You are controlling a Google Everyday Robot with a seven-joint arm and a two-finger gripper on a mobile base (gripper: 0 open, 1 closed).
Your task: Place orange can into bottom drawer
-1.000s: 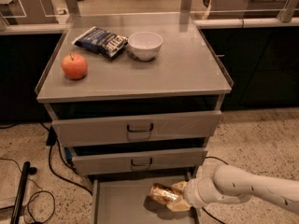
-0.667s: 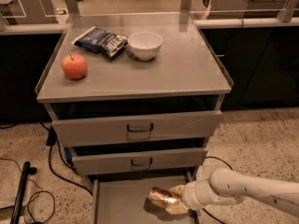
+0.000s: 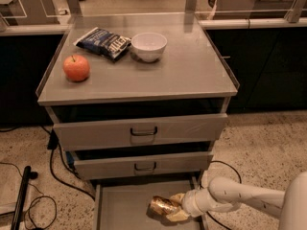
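Hand reaches in from the right of the bottom drawer, fingers clamped on the orange can. Can is held sideways, prob. to clear the middle drawer above. It sits low in the bottom drawer's right half; floor contact: can't tell. Vs 1 s ago: hand + can slightly further left. Apple and bowl on the table above: unmoved.

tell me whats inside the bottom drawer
The orange can, on its side, clasped by the gripper over the grey floor of the bottom drawer. Its back is hidden under the drawer above.
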